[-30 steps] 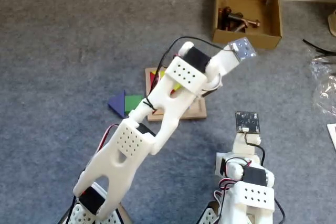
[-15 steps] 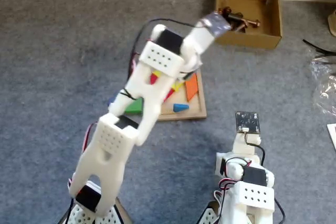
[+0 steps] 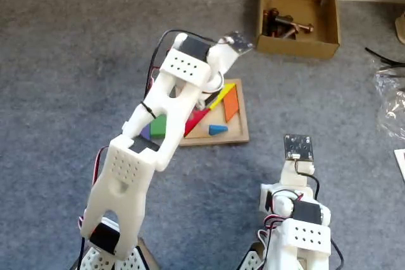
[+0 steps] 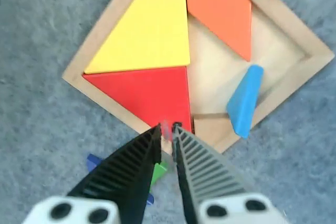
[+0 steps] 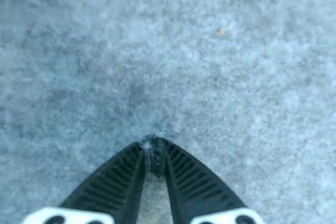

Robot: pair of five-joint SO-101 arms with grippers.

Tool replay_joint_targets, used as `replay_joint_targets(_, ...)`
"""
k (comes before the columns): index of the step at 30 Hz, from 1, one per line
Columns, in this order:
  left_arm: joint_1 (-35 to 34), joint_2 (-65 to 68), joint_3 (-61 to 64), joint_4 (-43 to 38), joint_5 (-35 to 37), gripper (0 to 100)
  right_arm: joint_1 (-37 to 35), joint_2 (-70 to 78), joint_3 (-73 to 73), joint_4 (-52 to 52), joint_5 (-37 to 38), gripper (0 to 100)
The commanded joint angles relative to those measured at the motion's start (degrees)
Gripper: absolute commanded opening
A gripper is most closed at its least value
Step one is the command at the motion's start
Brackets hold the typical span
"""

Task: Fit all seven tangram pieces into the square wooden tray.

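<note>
The square wooden tray (image 4: 105, 24) lies on the grey carpet and holds a yellow triangle (image 4: 152, 30), a red triangle (image 4: 152, 90) and an orange parallelogram (image 4: 218, 9), all lying flat. A small blue piece (image 4: 244, 98) sits tilted in the tray's bare part. My left gripper (image 4: 167, 129) hovers shut and empty over the red triangle's corner at the tray's rim. A green piece (image 3: 158, 124) and a dark blue piece (image 3: 146, 131) lie on the carpet just left of the tray (image 3: 215, 140). My right gripper (image 5: 154, 142) is shut over bare carpet.
A cardboard box (image 3: 297, 14) with metal parts stands behind the tray to the right. A clear plastic bag (image 3: 389, 102) lies at the right edge. The right arm's base (image 3: 297, 226) sits at the front right.
The left arm has swung leftward across the tray, uncovering the orange and small blue pieces. The right arm has not moved.
</note>
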Motion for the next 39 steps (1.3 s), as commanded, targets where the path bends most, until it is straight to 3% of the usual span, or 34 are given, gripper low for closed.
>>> replay_joint_targets(1,2.86,-3.82,1.36,0.00,0.35,5,1.89,-0.04,1.80,0.84,-0.35,0.5)
replay_joint_targets(12,9.98,-3.82,2.59,0.09,0.53,5,1.89,-0.04,1.80,0.84,-0.18,0.5)
replay_joint_targets(39,10.15,-3.91,7.60,-0.09,0.53,5,1.89,-0.04,1.80,0.84,-0.18,0.5)
